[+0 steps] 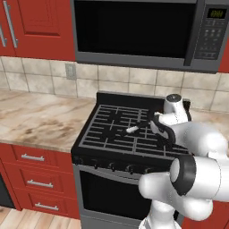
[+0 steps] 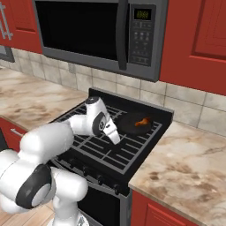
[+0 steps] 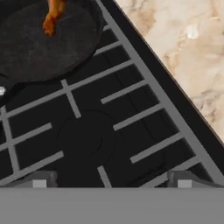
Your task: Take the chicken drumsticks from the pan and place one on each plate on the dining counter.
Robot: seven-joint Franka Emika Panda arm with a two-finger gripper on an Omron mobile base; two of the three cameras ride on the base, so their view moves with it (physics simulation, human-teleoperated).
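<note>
The gripper [image 3: 111, 181] hangs over the stove grate [image 3: 87, 131] with its two fingertips [image 3: 39, 180] set wide apart and nothing between them; below them lies only black grate and a burner. It stands beside the pan [image 3: 43, 43] rather than over it, so this looks like an approach not yet lined up on the target. In the right base view the gripper [image 2: 113, 133] points down at the grate just short of the pan [image 2: 132, 124], whose near rim lies close by.

The chicken drumsticks [image 2: 141, 121] sit inside the pan as a small orange-brown patch; from the hand view one orange piece [image 3: 52, 17] shows at the far side of the pan, and whether the patch holds one leg or two cannot be told. The pan's pale handle tip [image 1: 132, 129] points toward the stove's left.

The stove [image 1: 129, 147] stands between marbled tops [image 2: 185, 163], under a microwave [image 2: 97, 31].
</note>
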